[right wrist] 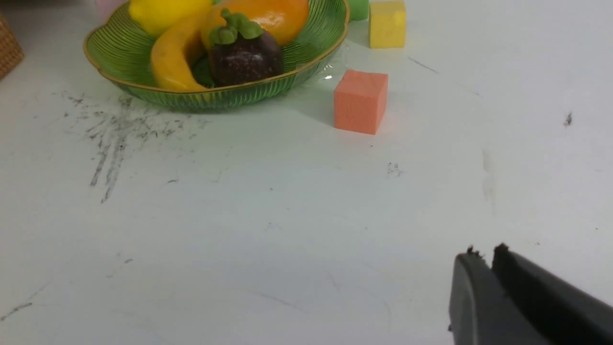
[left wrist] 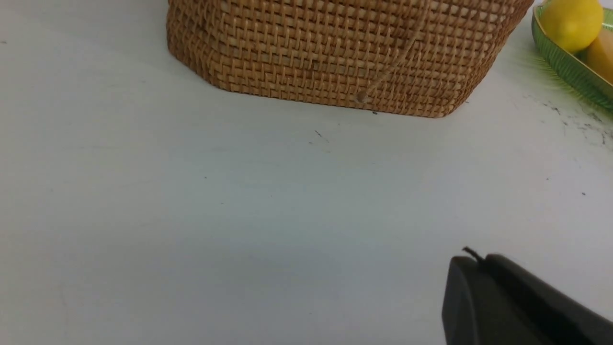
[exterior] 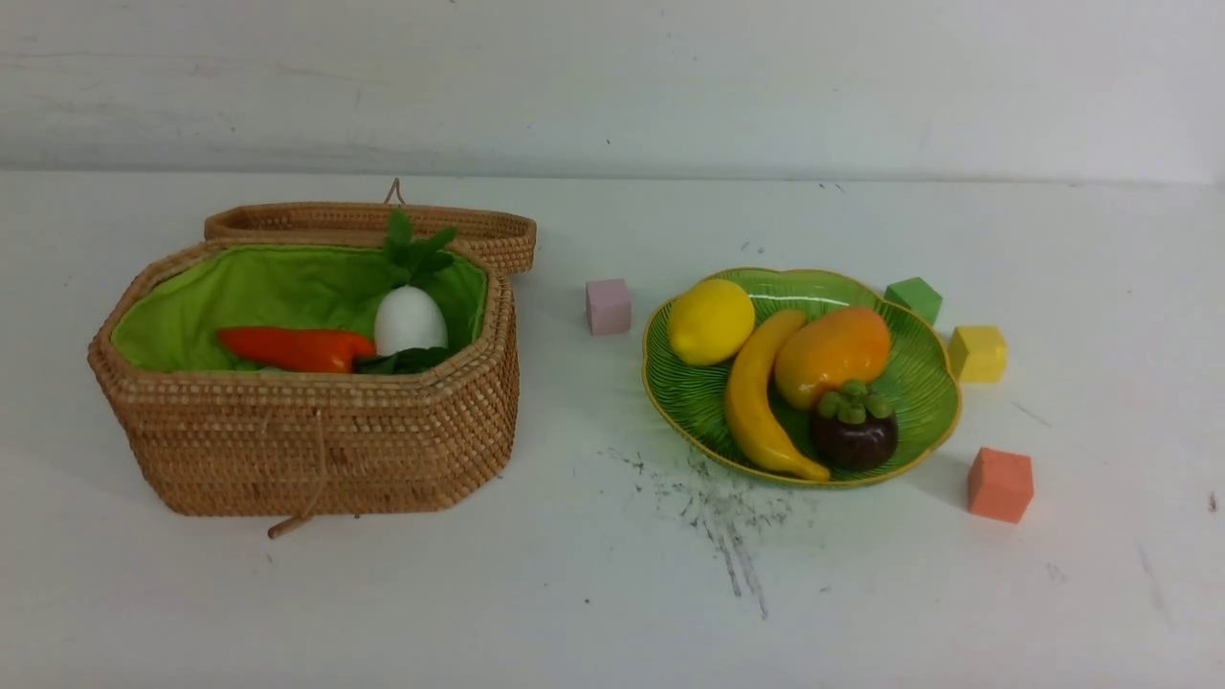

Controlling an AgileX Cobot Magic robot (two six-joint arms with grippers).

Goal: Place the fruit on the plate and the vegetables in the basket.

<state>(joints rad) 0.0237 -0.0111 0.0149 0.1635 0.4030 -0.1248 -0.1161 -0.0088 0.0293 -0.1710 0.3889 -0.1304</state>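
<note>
Front view high; wrist views low, sharing the plate (exterior: 933, 421).

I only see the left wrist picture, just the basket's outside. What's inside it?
Observer: A red pepper and a radish lie in the basket.
Operator: I see a lemon. What else is on that plate?
Observer: A banana and a mangosteen are there too.
Operator: Are there any blocks?
Observer: Yes, four sit around the plate: a pink cube, a green cube, a yellow cube and an orange cube.
</note>
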